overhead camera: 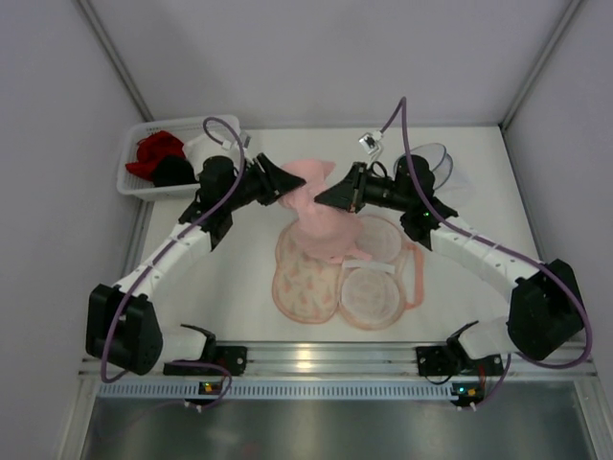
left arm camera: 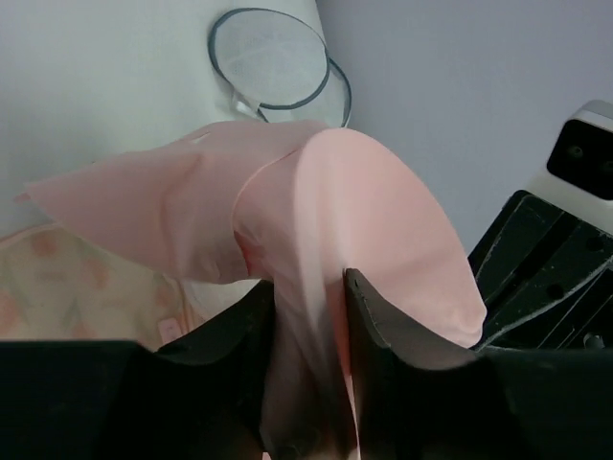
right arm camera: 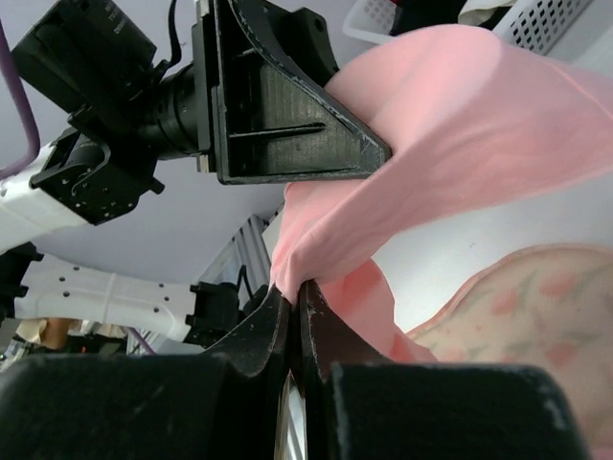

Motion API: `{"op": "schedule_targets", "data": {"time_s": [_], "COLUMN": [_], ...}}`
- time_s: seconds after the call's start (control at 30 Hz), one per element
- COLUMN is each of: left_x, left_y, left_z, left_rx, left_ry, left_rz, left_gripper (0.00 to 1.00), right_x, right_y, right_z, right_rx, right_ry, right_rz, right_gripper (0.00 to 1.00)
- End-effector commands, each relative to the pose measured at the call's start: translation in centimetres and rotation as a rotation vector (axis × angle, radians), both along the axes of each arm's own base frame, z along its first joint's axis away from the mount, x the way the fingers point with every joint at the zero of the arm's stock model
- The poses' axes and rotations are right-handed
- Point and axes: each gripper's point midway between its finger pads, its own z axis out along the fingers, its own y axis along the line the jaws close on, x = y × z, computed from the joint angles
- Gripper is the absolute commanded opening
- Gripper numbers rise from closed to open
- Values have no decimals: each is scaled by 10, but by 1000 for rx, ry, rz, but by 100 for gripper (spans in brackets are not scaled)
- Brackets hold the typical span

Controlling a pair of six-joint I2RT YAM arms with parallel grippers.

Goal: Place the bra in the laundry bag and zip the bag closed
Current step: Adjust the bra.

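The soft, smooth pink bra hung bunched between both grippers above the laundry bag, which lay opened into flat, rounded floral halves on the worktop. The left gripper clamped a fold of padded cup. The right gripper was pinched almost closed on a thin edge. Bare worktop lay beyond the bag's right rim. The left wrist view showed a round mesh pouch up close, and the right wrist view a white slatted basket.
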Motion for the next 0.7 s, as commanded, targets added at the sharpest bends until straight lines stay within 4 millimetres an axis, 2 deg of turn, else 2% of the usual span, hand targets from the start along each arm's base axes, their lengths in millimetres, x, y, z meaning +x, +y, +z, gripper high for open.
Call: {"op": "schedule_targets", "data": {"time_s": [0.0,0.07,0.13,0.17,0.2,0.23,0.27,0.3,0.33,0.43,0.53,0.67], "left_x": [-1,-2,5,5,6,6,6,5,4,6,11,14], "left_y": [1,10,26,32,35,38,40,41,44,54,65,61], "left_z": [52,65,67,57,52,38,30,20,0,-31,-34,-26], "left_rx": [-21,32,108,145,168,189,197,205,228,336,456,560], "left_ry": [-228,-312,-354,-324,-318,-298,-280,-260,-223,-211,-267,-343], "left_rz": [-25,13,108,129,146,156,167,169,179,248,348,398], "left_gripper": [35,29,29,29,29,29,28,28,28,27,27,27], "right_x": [12,23,35,38,40,44,49,53,54,65,67,70], "right_y": [-2,-4,-4,-8,-8,-12,-16,-20,-24,-39,-51,-64], "right_z": [15,-2,-15,-27,-32,-36,-41,-43,-46,-50,-50,-55], "right_rx": [12,-69,-136,-172,-182,-184,-195,-206,-226,-275,-326,-363], "right_ry": [-30,49,91,129,150,160,173,167,175,137,95,78], "right_rz": [-41,-89,-117,-132,-140,-157,-178,-190,-200,-258,-299,-354], "right_gripper": [0,2,14,34,41,47,60,65,68,70,72,73]}}
